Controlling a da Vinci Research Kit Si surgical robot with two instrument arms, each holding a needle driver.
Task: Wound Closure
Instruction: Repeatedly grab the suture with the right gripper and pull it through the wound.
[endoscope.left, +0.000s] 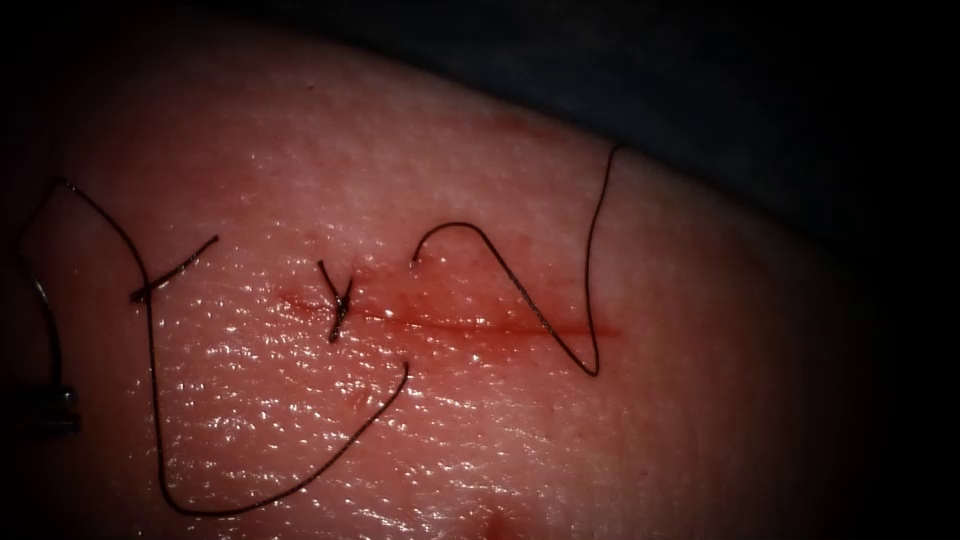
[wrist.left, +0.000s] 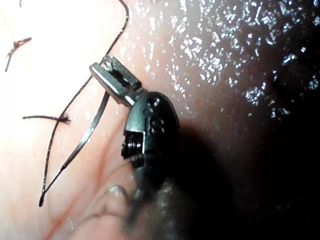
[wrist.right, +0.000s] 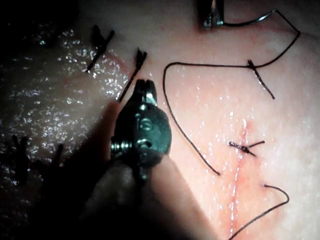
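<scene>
L tool (endoscope.left: 45, 408) at far left edge of endoscope view, well past left end of cut (endoscope.left: 500, 327). Jaws pressed together, pinching needle (endoscope.left: 48, 320) near one end; thread-bearing end is the far one. Seen close in L wrist view: tool (wrist.left: 105, 67) clamped on needle (wrist.left: 90, 130), rest of curve hanging free over tissue (endoscope.left: 600, 420). Needle not in tissue. Exact grip spot along curve: can't tell beyond "near one end".

R tool (wrist.right: 145, 86) seen in R wrist view. Jaws pressed together, apparently holding nothing. Short cut end (wrist.right: 131, 75) of thread just beside tip; touching or not, can't tell. More short cut ends (wrist.right: 100, 47) nearby on glossy tissue.

Thread (endoscope.left: 160, 450) runs from needle's far end up and over, down through a knot (endoscope.left: 148, 290) left of cut, then wide loop below cut, going into tissue just under cut. 2nd knot (endoscope.left: 340, 300) sits on cut near its left end, tails short.

Same thread (endoscope.left: 590, 250) on right part of cut: comes out of tissue just above cut, arcs over, crosses cut twice in a V, runs up toward tissue's far edge.

Red fluid (endoscope.left: 440, 320) thin along cut line. Cut closed at 2nd knot, faint red line to the right of it.
</scene>
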